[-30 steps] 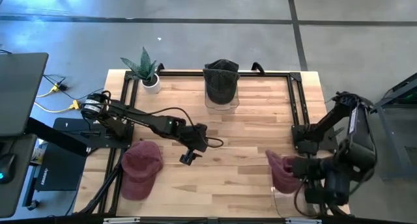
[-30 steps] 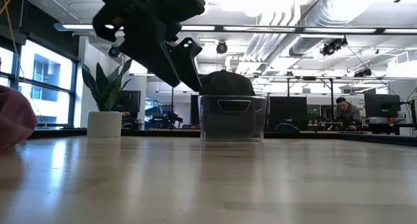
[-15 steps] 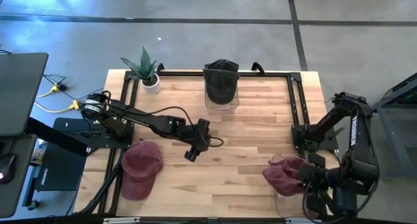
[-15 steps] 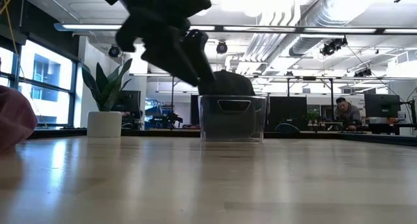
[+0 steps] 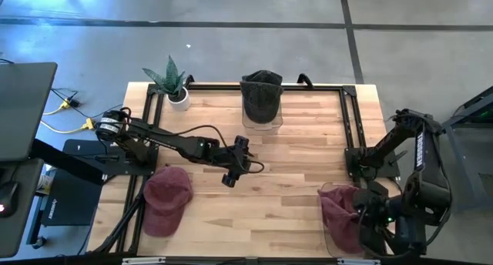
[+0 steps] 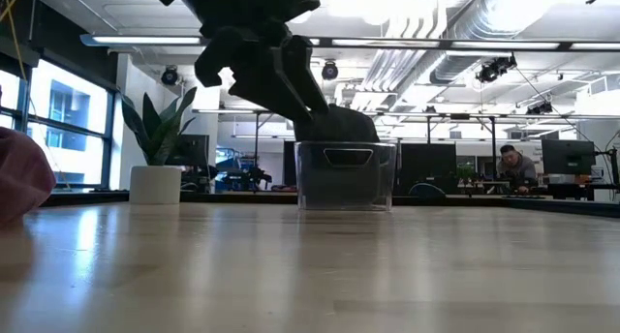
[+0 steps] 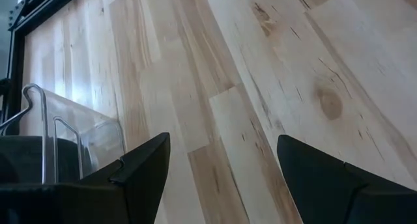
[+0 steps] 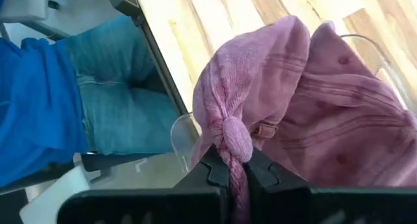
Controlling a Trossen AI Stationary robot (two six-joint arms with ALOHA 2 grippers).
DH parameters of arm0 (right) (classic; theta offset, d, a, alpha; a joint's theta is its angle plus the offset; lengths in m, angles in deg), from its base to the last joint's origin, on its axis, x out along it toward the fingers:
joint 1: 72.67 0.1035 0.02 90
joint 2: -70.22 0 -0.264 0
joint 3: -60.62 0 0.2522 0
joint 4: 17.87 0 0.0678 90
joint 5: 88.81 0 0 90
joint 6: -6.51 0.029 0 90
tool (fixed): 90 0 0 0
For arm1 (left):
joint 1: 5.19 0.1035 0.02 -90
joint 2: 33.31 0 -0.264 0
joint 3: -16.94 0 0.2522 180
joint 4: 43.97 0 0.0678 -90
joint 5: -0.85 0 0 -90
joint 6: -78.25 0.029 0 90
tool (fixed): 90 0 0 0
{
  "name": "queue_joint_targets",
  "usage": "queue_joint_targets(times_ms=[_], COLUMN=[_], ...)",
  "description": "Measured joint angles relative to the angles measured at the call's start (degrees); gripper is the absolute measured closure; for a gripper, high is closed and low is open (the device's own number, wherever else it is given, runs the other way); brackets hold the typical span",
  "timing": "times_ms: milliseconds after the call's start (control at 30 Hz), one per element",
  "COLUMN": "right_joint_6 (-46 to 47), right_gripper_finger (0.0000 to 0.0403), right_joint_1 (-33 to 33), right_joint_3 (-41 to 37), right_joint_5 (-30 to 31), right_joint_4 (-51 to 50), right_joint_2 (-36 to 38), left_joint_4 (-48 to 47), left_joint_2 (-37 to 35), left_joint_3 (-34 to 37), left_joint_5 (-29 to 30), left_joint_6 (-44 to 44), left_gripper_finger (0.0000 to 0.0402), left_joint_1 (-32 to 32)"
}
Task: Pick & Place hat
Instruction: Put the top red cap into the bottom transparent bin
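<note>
My right gripper (image 5: 359, 211) is shut on a pink hat (image 5: 337, 207) at the table's near right corner. The hat hangs over a clear container (image 5: 330, 238); I cannot tell whether it touches it. A second pink hat (image 5: 166, 199) lies crown up on the table at the near left. A dark hat (image 5: 260, 97) sits in a clear container (image 6: 344, 178) at the far middle. My left gripper (image 5: 230, 177) hovers open above the table's middle, with nothing between its fingers (image 7: 150, 162). My right gripper pinches a bunched, knotted fold of the pink hat's cloth (image 8: 233, 140) between its two fingers, several layers thick. The fingers slant down from above. The rest of the hat (image 8: 339, 120) hangs past the fingers, clear of the table and slack, over the clear container's rim (image 8: 184, 127).
A potted plant (image 5: 173, 84) stands at the far left corner. A black frame (image 5: 350, 119) runs along the far and right edges. A person in jeans (image 8: 111, 87) stands beyond the table's edge near my right gripper. Bare wood (image 5: 293, 169) lies between the arms.
My right gripper has rolled its wrist and gone a little toward the near edge and down, carrying the pink hat over the near-right container. My left gripper has turned and tipped up toward the far container, staying open above the table's middle.
</note>
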Motion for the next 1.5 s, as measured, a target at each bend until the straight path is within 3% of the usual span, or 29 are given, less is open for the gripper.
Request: queue_joint_targets(times_ms=[467, 967, 1100, 1400, 1500], right_joint_6=[1.83, 6.94, 6.74, 4.38, 2.01], right_gripper_finger=[0.0403, 0.0386, 0.0356, 0.0222, 0.0196], right_joint_1=[1.48, 5.01, 4.35, 2.69, 1.93], right_joint_3=[-7.07, -18.22, -18.12, -17.58, -17.58], right_joint_5=[-0.74, -3.68, -2.87, 0.95, 0.86], right_joint_4=[1.16, 0.61, -2.35, -1.8, -0.63], right_joint_2=[-4.42, -4.5, -4.4, -0.79, -0.5], left_joint_4=[-0.03, 0.98, 0.96, 0.89, 0.87], left_joint_2=[0.0, 0.0, 0.0, 0.0, 0.0], left_joint_3=[0.0, 0.0, 0.0, 0.0, 0.0], left_joint_5=[0.17, 0.15, 0.13, 0.09, 0.09], left_joint_6=[-0.11, -0.12, -0.12, -0.12, -0.12], left_gripper_finger=[0.0128, 0.0128, 0.0128, 0.0128, 0.0128], left_joint_1=[0.0, 0.0, 0.0, 0.0, 0.0])
